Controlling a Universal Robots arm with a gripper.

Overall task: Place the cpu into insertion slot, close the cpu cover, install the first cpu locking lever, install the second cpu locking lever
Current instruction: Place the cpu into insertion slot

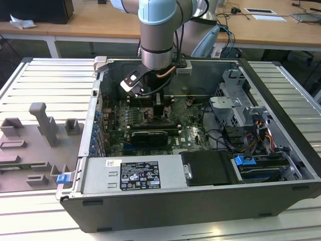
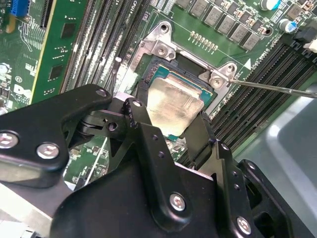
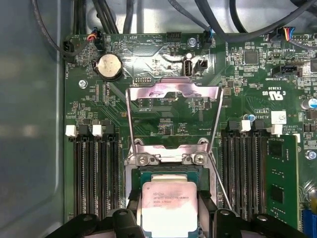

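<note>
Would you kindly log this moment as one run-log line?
gripper: shut on cpu | cpu: at insertion slot | cpu cover: open, swung up

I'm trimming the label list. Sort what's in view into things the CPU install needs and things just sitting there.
For the job:
end effector, gripping the cpu at the insertion slot
cpu cover, flipped open
locking lever

Just there:
memory slots
coin battery
graphics card
power supply
</note>
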